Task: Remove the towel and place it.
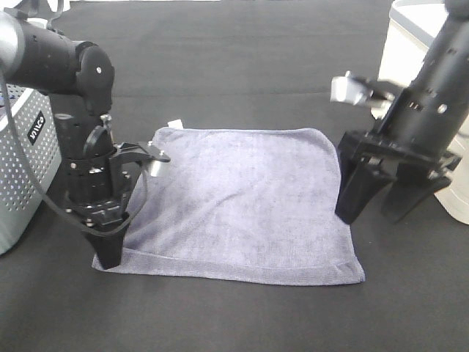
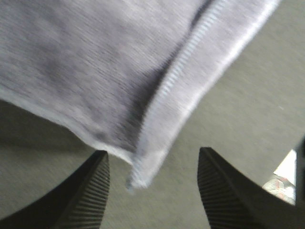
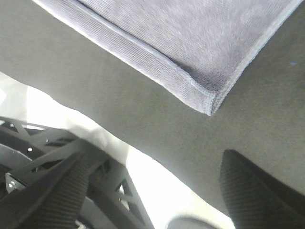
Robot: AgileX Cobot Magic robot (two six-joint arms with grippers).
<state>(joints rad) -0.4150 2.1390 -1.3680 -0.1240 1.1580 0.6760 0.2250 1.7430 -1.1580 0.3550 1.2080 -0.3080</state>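
Your left end effector [image 1: 108,253] stands about half open, its two ribbed fingers [image 2: 90,191] apart. One corner of the towel [image 1: 238,202] reaches into the gap between them. The left wrist view is blurred, so you cannot tell whether either finger touches the cloth. From that end effector the towel spreads away flat over the black bench [image 1: 242,66], and its small white tag [image 1: 174,123] sits at the next corner along the same edge. Your right end effector [image 1: 375,209] is also partly open and holds nothing. The towel's edge lies just beside its inner finger. In the right wrist view, one hemmed corner sits on the bench ahead of the fingertips, outside the gap.
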